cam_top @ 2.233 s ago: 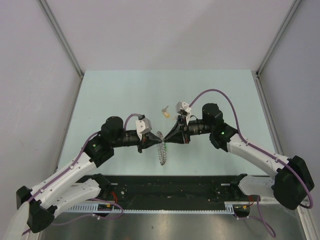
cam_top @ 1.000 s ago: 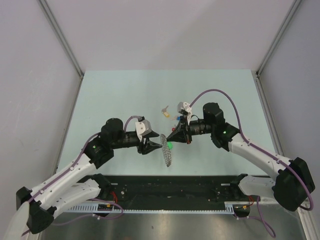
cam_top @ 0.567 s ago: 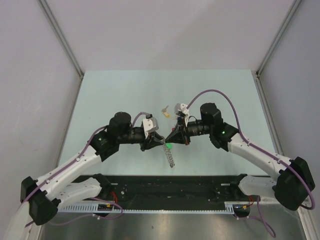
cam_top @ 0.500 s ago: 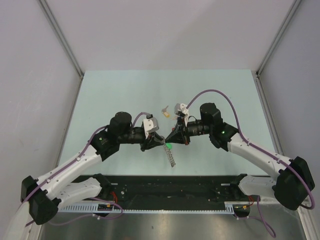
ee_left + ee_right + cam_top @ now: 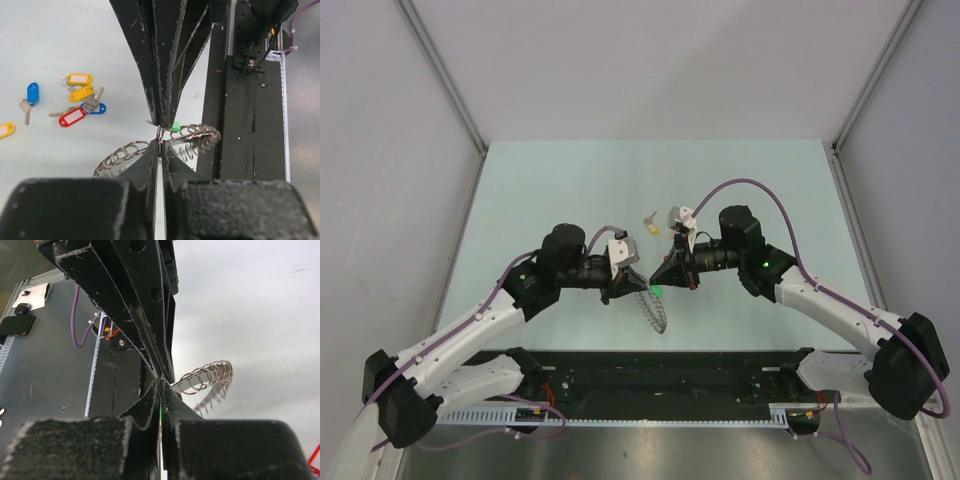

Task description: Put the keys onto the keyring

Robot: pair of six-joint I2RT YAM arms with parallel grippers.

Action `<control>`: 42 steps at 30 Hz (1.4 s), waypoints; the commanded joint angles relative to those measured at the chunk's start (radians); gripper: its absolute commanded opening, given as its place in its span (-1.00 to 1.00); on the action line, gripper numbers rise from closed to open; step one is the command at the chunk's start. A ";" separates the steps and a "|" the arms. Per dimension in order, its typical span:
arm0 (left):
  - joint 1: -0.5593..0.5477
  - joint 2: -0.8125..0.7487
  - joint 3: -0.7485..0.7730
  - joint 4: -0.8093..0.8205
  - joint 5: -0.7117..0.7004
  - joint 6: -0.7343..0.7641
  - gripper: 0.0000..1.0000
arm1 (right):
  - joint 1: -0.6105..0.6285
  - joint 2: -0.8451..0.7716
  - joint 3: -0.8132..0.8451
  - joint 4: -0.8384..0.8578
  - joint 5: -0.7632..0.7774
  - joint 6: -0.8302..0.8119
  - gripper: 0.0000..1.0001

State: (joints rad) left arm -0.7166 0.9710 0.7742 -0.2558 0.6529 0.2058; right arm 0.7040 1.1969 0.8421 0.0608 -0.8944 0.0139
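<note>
Seen from above, two robot arms reach in from the near edge of a pale green table and meet tip to tip near its middle. The left gripper and the right gripper point at each other, their tips almost touching, raised above the table.

The keyring, a floppy chain of small silver loops, hangs down from where the tips meet and droops toward the near edge.

In the left wrist view, the left gripper's fingers are drawn together with only a sliver between them, pinching a wire loop of the keyring. From there the loops curve away to both sides.

The right gripper's fingers come in from the opposite side, pressed tight together. The green-tagged key is nipped at their tips, right against the keyring. I cannot tell whether it is threaded onto a loop.

The other keys lie flat on the table well apart from the grippers. Their tags are yellow, red and blue, most in a loose cluster and one blue-tagged key a little apart.
</note>
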 commanded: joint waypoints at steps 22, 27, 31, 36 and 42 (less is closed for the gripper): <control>0.003 -0.166 -0.044 0.116 -0.131 -0.049 -0.99 | -0.023 -0.036 0.006 -0.015 0.051 0.023 -1.00; 0.003 -0.163 -0.047 0.110 -0.107 -0.037 -0.99 | -0.018 -0.037 0.000 0.046 0.034 0.041 -0.55; 0.003 -0.163 -0.047 0.112 -0.096 -0.036 -0.99 | -0.014 -0.030 0.002 0.080 0.015 0.038 -0.32; 0.003 -0.163 -0.047 0.118 -0.084 -0.037 -0.99 | 0.003 0.010 0.000 0.132 -0.006 0.044 -0.30; 0.003 -0.167 -0.049 0.121 -0.070 -0.039 -0.99 | 0.009 0.043 0.000 0.168 -0.008 0.050 -0.29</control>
State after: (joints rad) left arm -0.7158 0.8280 0.7273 -0.2035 0.5434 0.1741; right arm 0.7082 1.2259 0.8429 0.1562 -0.8818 0.0536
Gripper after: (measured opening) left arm 0.010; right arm 0.351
